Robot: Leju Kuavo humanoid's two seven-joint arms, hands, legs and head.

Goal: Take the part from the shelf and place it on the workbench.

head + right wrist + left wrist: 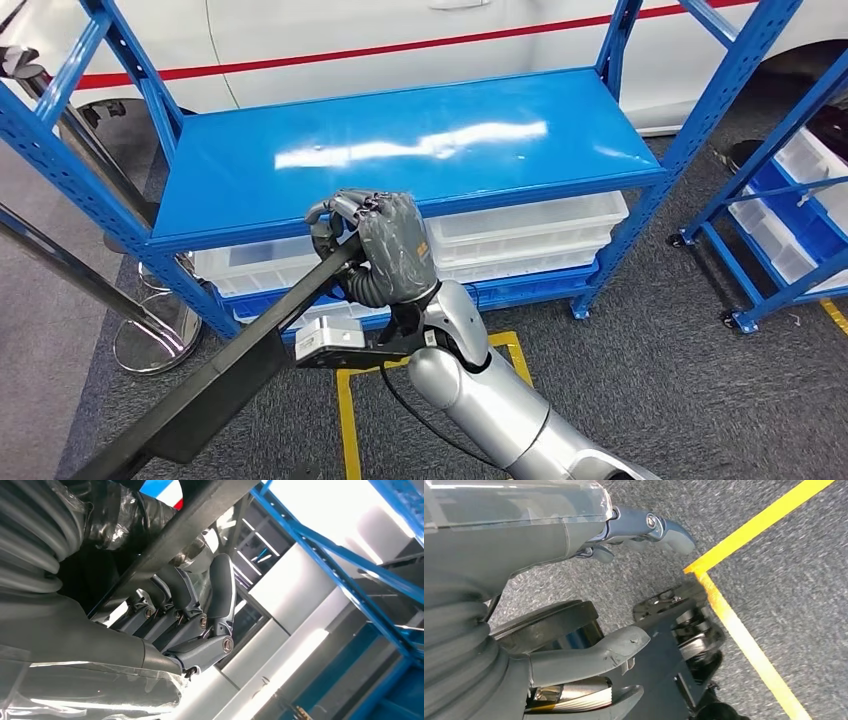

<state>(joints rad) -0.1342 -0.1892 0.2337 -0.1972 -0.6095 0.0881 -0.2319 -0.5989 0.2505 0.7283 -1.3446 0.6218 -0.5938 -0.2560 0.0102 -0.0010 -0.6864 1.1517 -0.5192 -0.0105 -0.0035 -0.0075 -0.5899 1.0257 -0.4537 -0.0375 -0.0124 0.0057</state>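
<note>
A blue shelf (400, 150) stands ahead on grey carpet, clear bins (520, 235) stacked on its lower level. The long black part (230, 375) slants in front of it, gripped at its upper end by the right hand (375, 245). The left hand (574, 605) hangs over the floor, fingers apart, holding nothing.

The part (215, 385) runs out of the head view at the lower left corner, so its far end is unseen. My right hand (385, 245) covers the gripped end (fingertips hidden behind the bar).
</note>
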